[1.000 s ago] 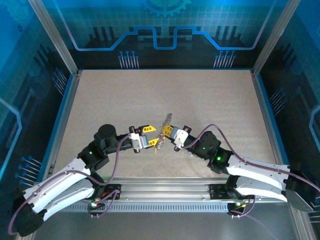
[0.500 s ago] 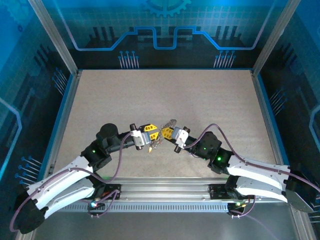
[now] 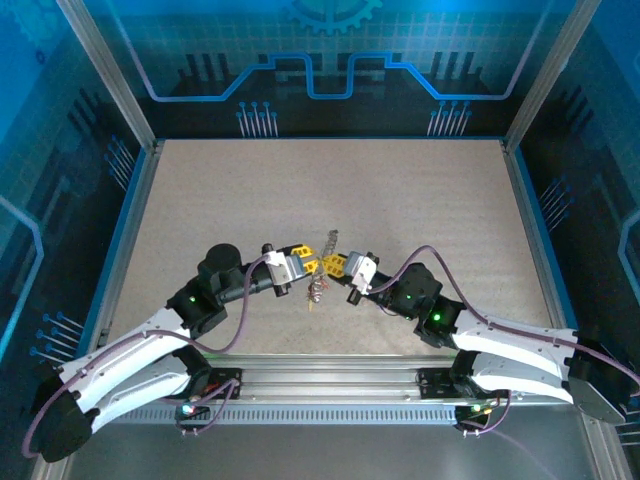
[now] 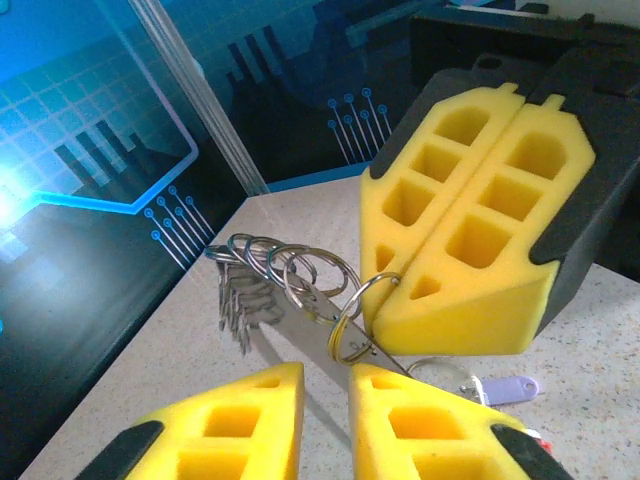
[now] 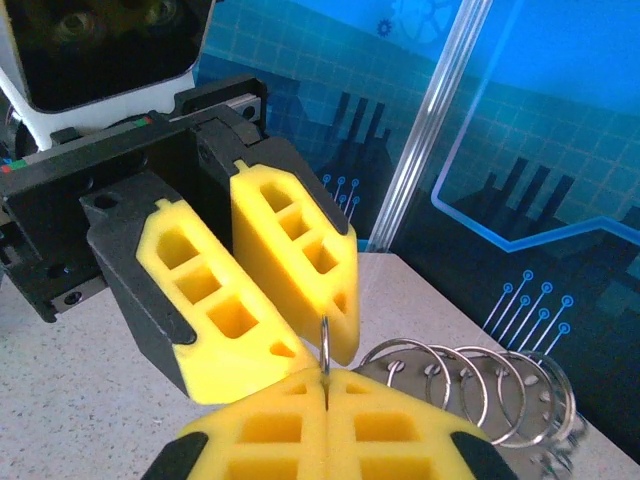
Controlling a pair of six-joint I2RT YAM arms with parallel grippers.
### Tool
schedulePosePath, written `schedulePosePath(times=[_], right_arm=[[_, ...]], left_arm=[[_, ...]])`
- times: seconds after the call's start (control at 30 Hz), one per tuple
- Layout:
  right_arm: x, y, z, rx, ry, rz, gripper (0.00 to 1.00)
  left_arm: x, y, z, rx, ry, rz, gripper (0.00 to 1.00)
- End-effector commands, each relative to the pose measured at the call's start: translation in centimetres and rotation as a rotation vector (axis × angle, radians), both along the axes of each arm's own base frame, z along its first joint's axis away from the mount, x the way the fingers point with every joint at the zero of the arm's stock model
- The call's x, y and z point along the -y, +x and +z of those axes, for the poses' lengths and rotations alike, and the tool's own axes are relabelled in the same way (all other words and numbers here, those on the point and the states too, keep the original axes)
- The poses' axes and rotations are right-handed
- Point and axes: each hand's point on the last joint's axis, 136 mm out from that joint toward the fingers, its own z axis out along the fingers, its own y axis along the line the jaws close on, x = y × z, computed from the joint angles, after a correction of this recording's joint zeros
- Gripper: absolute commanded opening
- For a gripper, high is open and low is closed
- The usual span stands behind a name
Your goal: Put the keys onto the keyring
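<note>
Right gripper: yellow foam pads pressed flat together, pinching the edge of the keyring, a thin grey wire loop standing edge-on out of the seam. Held like that the loop is stiff and presented in mid-air, so the other arm gets a fixed target to thread onto.

Left gripper: tip to tip with it, pads drawn close with a narrow slot left between them. A flat silver metal blade passes beyond the fingertips; the slot is empty. My read: it's open and empty right at the right pads' tip, where the loop flexes least.

Outward: a row of silver split rings fans off sideways from the held loop, with small metal bits hanging under it, too small to name. From above, the bunch sits between the two grippers over the near middle of the speckled beige table.

Hanging in the bunch: lilac key with a pale plastic head, on a small ring. Red key is only a corner at the frame edge. Both look threaded on already, so I'd call the task partway at least.
</note>
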Motion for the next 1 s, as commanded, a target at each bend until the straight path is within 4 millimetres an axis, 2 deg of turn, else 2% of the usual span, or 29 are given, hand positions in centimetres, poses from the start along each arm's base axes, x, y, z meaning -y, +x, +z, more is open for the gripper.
schedulePosePath(times=[0.0,0.57,0.8,0.97], right_arm=[[-0.1,-0.3,1.8,0.03,0.068,0.01,0.0],[-0.1,-0.4,1.8,0.041,0.064,0.015,0.0],[-0.1,-0.5,1.6,0.043,0.061,0.013,0.0],[0.0,-0.6,1.7,0.042,0.061,0.015,0.0]], left_arm=[[0.1,0.0,2.8,0.033,-0.057,0.007,0.2],[0.7,-1.2,2.9,0.006,-0.039,-0.074,0.2],[0.8,-1.5,2.9,-0.015,-0.031,-0.087,0.23],[0.7,-1.1,2.8,-0.016,-0.028,-0.068,0.19]])
